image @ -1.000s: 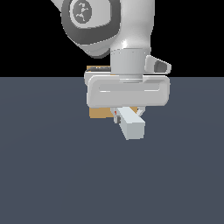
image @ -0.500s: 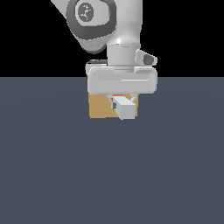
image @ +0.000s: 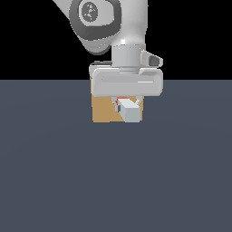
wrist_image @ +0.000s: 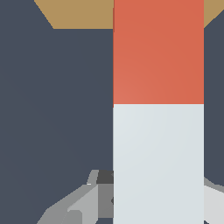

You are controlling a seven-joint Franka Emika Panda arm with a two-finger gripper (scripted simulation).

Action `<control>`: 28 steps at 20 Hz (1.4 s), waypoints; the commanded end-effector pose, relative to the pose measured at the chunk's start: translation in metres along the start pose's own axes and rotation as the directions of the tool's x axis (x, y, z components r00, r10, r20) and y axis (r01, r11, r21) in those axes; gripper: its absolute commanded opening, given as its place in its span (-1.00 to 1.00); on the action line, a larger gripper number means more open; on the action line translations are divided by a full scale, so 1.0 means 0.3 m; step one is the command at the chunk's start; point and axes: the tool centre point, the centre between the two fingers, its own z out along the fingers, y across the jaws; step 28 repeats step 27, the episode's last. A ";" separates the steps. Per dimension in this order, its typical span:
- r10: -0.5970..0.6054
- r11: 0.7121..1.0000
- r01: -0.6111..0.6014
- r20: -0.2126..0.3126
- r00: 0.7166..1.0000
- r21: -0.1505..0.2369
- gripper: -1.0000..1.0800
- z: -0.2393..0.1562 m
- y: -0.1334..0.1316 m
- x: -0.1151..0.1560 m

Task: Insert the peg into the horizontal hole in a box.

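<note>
My gripper [image: 124,102] is shut on the peg [image: 130,112] and holds it level well above the floor. The peg's white end faces the exterior camera; a bit of its red half [image: 121,99] shows behind, pointing at the tan box [image: 102,111]. The gripper and peg stand right in front of the box face and cover its middle, so the hole is hidden. In the wrist view the peg [wrist_image: 158,109] runs from the fingers [wrist_image: 83,203] to the box [wrist_image: 78,13]; its red tip overlaps the box edge. I cannot tell whether the tip is inside.
The dark grey floor [image: 116,181] spreads flat around the box. The arm's upper links [image: 108,22] rise above the gripper.
The gripper with the peg has moved away from the exterior camera toward the box and slightly to the exterior view's left. The peg now looks shorter and sits against the box face.
</note>
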 end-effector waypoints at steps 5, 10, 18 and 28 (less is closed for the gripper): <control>0.000 1.000 0.000 0.000 1.000 -0.001 -1.00 -0.001 0.000 0.012; 0.000 1.000 0.000 0.000 1.000 -0.001 -1.00 -0.003 -0.002 0.089; 0.000 1.000 0.000 0.000 1.000 -0.004 -1.00 -0.006 -0.004 0.318; 0.000 1.000 0.000 0.000 1.000 -0.005 -1.00 -0.008 0.002 0.429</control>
